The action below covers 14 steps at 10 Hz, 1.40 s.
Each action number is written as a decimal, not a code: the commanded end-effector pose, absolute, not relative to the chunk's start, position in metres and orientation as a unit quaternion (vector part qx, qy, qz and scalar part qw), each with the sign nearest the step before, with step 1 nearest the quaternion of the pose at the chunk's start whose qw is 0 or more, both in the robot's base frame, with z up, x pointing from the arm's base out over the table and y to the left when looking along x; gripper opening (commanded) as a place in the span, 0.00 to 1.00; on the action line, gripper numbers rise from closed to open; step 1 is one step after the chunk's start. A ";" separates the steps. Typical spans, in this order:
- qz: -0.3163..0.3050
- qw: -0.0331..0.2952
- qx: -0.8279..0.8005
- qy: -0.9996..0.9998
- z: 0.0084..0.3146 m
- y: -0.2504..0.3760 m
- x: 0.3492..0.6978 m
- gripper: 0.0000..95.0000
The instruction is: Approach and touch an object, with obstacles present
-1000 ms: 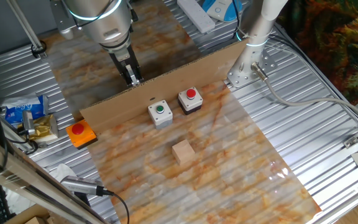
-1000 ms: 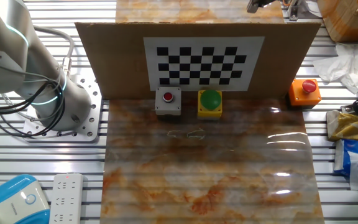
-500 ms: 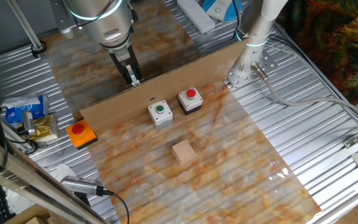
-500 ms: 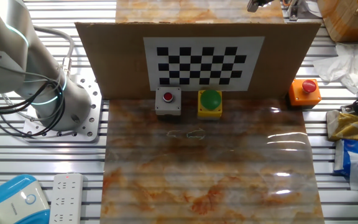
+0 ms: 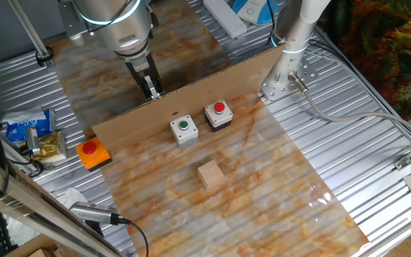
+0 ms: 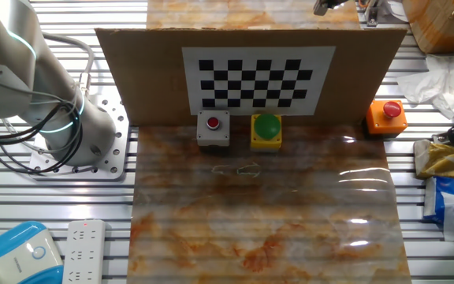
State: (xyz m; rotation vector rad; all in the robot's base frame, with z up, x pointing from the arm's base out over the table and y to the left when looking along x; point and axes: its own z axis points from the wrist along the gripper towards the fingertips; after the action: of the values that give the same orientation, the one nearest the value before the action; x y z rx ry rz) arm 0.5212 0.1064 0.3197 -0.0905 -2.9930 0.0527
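Note:
The light-tan wooden cube [image 5: 210, 174] sits on the marbled mat, in front of the two button boxes. The white box with a green button [image 5: 184, 130] and the white box with a black base and a red button [image 5: 218, 114] stand side by side against the long brown cardboard strip [image 5: 212, 75]. My gripper [image 5: 152, 91] hangs high above the strip, on the cube's side, with its fingers together and nothing in them. In the other fixed view the strip [image 6: 132, 79] stands upright with a checkerboard on it, and two other button boxes [image 6: 213, 130] [image 6: 266, 130], one grey and one yellow, stand before it. I cannot make out the cube there.
A flat orange box with a red button [image 5: 93, 153] lies at the strip's left end; it also shows in the other fixed view [image 6: 386, 116]. Snack packets [image 5: 31, 132] lie at the left. The arm's base [image 5: 284, 71] and a power strip [image 5: 223, 16] are at the back.

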 end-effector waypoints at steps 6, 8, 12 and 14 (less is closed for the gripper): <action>0.005 0.068 0.034 -0.997 0.319 0.106 0.521 0.00; 0.006 0.055 0.043 -0.998 0.319 0.106 0.521 0.00; 0.012 0.051 0.049 -0.997 0.319 0.106 0.521 0.00; 0.012 0.052 0.049 -0.997 0.319 0.106 0.521 0.00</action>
State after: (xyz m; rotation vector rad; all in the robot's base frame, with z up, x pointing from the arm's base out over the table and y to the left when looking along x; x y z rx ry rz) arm 0.5217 0.1069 0.3201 0.1478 -3.0283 0.0379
